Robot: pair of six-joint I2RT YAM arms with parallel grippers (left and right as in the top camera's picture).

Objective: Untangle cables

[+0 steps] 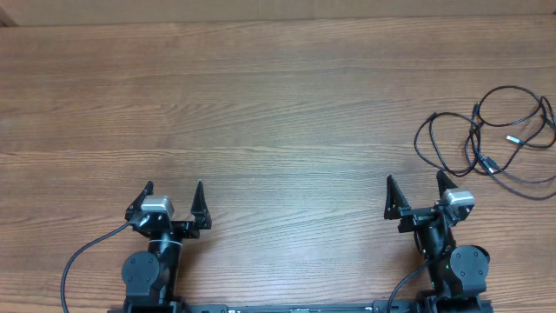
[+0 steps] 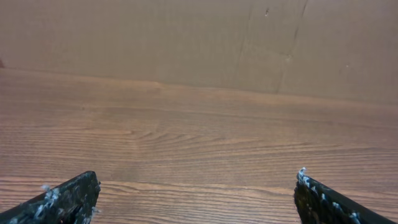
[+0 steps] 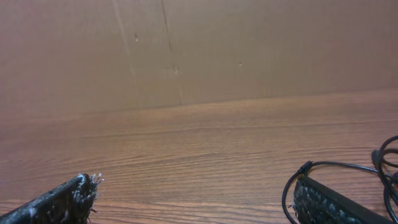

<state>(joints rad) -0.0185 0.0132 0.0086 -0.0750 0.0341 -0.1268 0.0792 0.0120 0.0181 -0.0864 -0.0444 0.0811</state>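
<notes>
The cables [image 1: 491,135] lie as a loose tangle of thin black cords with small plugs on the wooden table [image 1: 261,104] at the far right. In the right wrist view a loop of the cables [image 3: 339,165] shows at the lower right, behind my right finger. My right gripper [image 1: 416,189] stands open near the front edge, left of and nearer than the tangle, nothing between its fingers. My left gripper [image 1: 174,193] is open at the front left, far from the cables, and it holds nothing.
A brown cardboard wall [image 2: 199,43] rises along the table's far edge. Thin black arm cables [image 1: 82,256] trail from both grippers at the front edge.
</notes>
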